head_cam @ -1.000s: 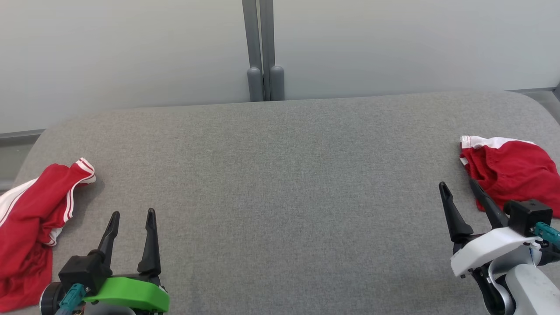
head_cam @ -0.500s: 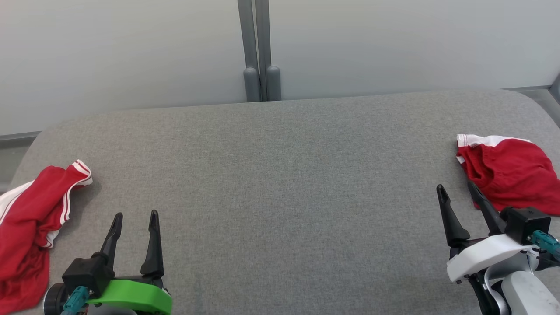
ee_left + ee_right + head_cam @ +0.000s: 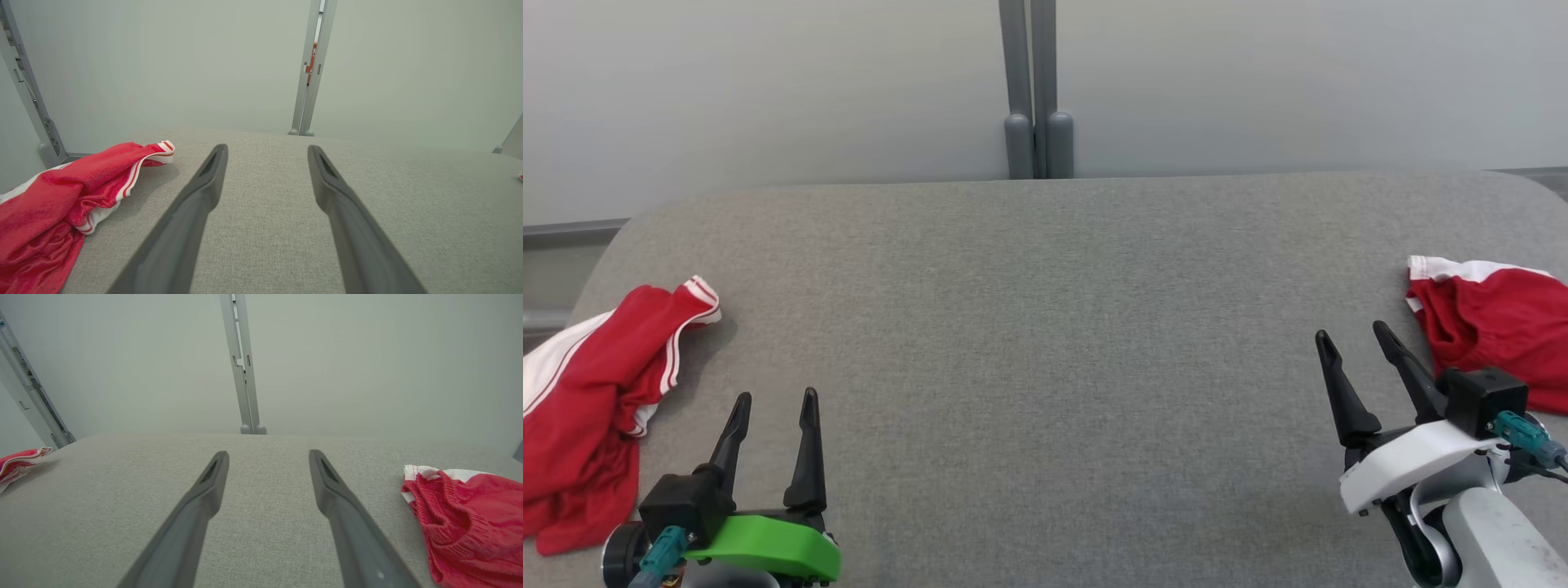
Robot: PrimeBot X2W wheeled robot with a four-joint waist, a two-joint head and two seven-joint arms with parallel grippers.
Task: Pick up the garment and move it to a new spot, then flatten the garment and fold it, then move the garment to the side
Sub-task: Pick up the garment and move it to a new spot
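What's moved: the whole head view slides right compared with half a second ago, so that's our camera turning. Our right gripper [image 3: 1349,330] now shows a gap to the right garment [image 3: 1494,335], where its outer finger overlapped the hem before.
Left gripper [image 3: 774,394]: low on our left, fingers pointing across the table, jaws spread apart with nothing between them.
Right gripper: low on our right, jaws spread just as wide, also empty.
Left garment [image 3: 596,392]: red with white stripes, crumpled at the table's left edge, near our left gripper but apart from it.
Right garment: red with a white band along its far edge, bunched up at the table's right edge, just beside our right gripper and not touching it.
Table [image 3: 1045,269]: grey fabric top with rounded far corners, and both garments lie on it.
Post [image 3: 1036,90]: a pair of grey uprights behind the far edge, against a pale wall.
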